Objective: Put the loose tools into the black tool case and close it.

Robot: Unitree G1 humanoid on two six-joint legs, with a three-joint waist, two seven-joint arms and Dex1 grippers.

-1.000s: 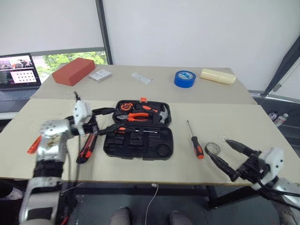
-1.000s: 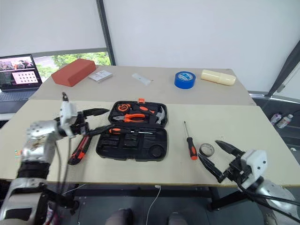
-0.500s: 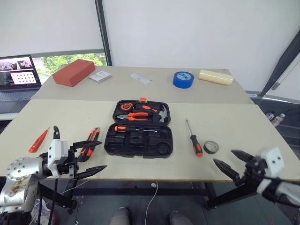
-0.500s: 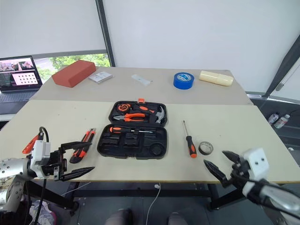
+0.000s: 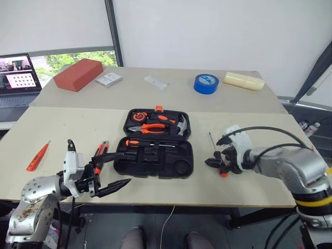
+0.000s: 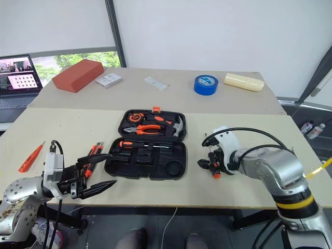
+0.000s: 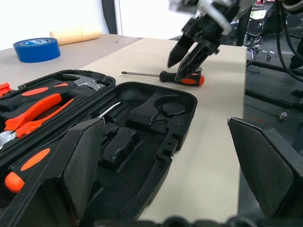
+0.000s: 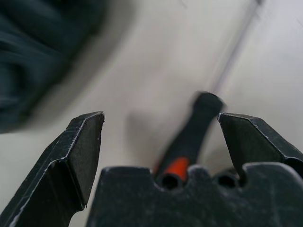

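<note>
The black tool case (image 5: 154, 150) lies open mid-bench (image 5: 62, 122). The right claw (image 5: 217, 157), fingers spread, hangs over the orange-and-black screwdriver (image 7: 176, 76) just right of the case; the left claw (image 5: 111, 170) gapes empty near the utility knife (image 5: 98, 154)

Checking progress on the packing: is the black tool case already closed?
No, the black tool case lies open on the table, its lid showing pliers and a hammer.

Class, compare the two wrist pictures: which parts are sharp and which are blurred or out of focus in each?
Right wrist view: the claw's fingers are sharp, while the screwdriver and the black tool case behind them are smeared. Left wrist view: the case is crisp; the right claw is slightly blurred.
</note>
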